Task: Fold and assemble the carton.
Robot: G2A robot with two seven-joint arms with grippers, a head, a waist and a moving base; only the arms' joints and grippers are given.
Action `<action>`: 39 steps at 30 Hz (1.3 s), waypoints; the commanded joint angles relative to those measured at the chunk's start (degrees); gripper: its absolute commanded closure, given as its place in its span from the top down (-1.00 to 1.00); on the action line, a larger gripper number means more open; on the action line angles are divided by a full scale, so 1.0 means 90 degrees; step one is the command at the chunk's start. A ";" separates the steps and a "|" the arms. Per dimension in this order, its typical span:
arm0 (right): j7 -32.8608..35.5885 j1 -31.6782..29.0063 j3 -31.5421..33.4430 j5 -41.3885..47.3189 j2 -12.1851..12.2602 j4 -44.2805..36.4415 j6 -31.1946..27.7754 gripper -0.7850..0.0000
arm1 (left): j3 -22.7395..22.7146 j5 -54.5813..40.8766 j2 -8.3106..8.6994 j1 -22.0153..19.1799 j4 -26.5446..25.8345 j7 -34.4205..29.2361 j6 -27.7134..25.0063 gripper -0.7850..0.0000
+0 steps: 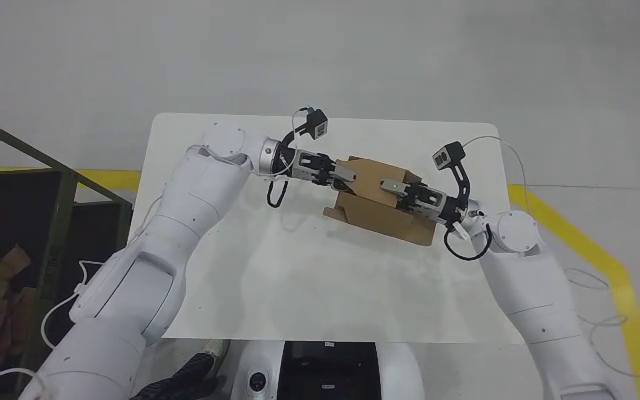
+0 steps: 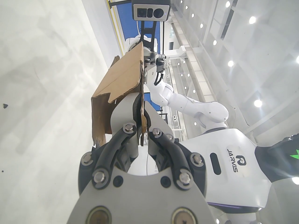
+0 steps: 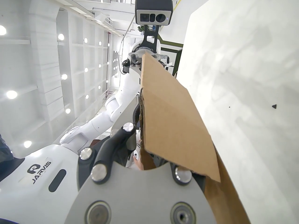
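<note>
Our left hand (image 2: pixel 141 110) is clamped on one edge of the corrugated carton (image 1: pixel 372 195), with the cardboard pinched between its two pads. Our right hand (image 3: pixel 140 120) grips the opposite edge. One finger (image 3: pixel 135 117) presses against the board and the other is hidden behind the panel, so we judge this hand clamped as well. The carton hangs between the two hands, over the far middle of the white surface (image 1: pixel 300 290). We cannot tell whether its lower edge touches the surface.

We judge the task to be at an early stage. The carton is picked up and held at both ends, and its walls look only partly spread, more a slanted sleeve than a squared box. A loose flap at our left hand's end sticks out unfolded. The body is not yet squared, and the end flaps have to be folded in and closed. We see nothing inside the carton, though most of its interior is hidden from us.
</note>
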 commanded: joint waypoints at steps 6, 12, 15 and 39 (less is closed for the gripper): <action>-0.0047 0.0002 0.0025 -0.0017 0.0007 -0.0018 0.0033 -1.00 | -0.0050 0.0080 0.0020 -0.0016 -0.0002 0.0022 -0.0022 1.00; -0.0346 -0.0002 0.0219 -0.0206 0.0048 -0.0015 0.0197 -1.00 | -0.0284 0.0127 0.0121 0.0024 -0.0073 0.0134 -0.0134 1.00; -0.0618 -0.0002 0.0347 -0.0336 0.0069 -0.0007 0.0271 -1.00 | -0.0426 0.0150 0.0193 0.0103 -0.0187 0.0142 -0.0142 1.00; -0.1549 0.0525 0.0341 -0.0456 0.0000 -0.0042 0.0742 -1.00 | -0.0152 0.0325 0.0196 0.0498 -0.0948 0.0012 0.0336 -0.18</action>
